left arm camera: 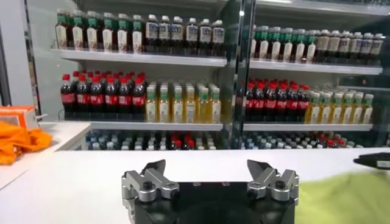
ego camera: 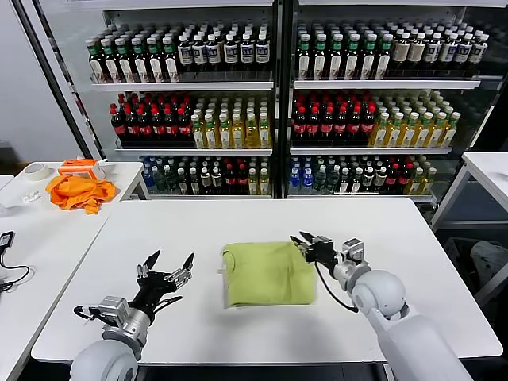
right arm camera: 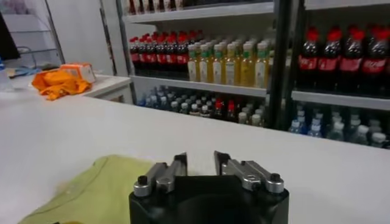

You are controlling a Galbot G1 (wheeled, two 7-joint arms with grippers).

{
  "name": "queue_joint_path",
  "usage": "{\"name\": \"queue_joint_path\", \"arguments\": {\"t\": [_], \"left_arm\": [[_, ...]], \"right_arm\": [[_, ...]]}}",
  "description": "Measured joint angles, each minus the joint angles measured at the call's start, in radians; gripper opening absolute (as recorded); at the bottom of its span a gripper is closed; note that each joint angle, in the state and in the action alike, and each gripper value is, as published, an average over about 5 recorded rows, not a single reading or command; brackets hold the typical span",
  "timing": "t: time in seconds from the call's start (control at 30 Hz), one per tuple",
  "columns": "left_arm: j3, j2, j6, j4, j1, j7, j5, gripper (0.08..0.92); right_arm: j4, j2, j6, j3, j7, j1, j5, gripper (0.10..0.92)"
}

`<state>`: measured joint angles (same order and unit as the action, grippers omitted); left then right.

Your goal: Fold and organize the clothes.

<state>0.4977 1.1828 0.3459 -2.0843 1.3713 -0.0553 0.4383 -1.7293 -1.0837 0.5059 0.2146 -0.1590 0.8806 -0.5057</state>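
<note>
Folded T-shirt (ego camera: 267, 273) lies mid-table (ego camera: 238, 230); right gripper (ego camera: 310, 244) at its far right corner, jaws parted, holding nothing, apparently letting go; left gripper (ego camera: 167, 264) waits beside, jaws wide.

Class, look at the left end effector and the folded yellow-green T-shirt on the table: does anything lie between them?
Nothing visible does. Only bare white table separates the open left end effector from the T-shirt.

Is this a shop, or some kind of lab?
Probably a lab mocked up as a shop: glass-door drinks coolers full of bottles stand behind plain white tables, with a folded yellow-green T-shirt laid out.
</note>
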Motion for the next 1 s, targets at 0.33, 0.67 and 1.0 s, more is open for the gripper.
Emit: {"name": "queue_joint_path", "arguments": {"t": [0.33, 0.67, 1.0], "left_arm": [[-0.016, -0.009, -0.068, 0.046, -0.036, 0.047, -0.050, 0.822], [-0.015, 0.001, -0.151, 0.101, -0.075, 0.088, -0.144, 0.822], [-0.003, 0.010, -0.236, 0.138, -0.087, 0.137, -0.208, 0.822]], "right_arm": [[-0.083, 0.045, -0.005, 0.111, 0.081, 0.069, 0.010, 0.675], [-0.131, 0.029, -0.088, 0.202, 0.156, 0.161, 0.102, 0.822], [-0.135, -0.013, -0.162, 0.219, 0.189, 0.214, 0.177, 0.823]]}}
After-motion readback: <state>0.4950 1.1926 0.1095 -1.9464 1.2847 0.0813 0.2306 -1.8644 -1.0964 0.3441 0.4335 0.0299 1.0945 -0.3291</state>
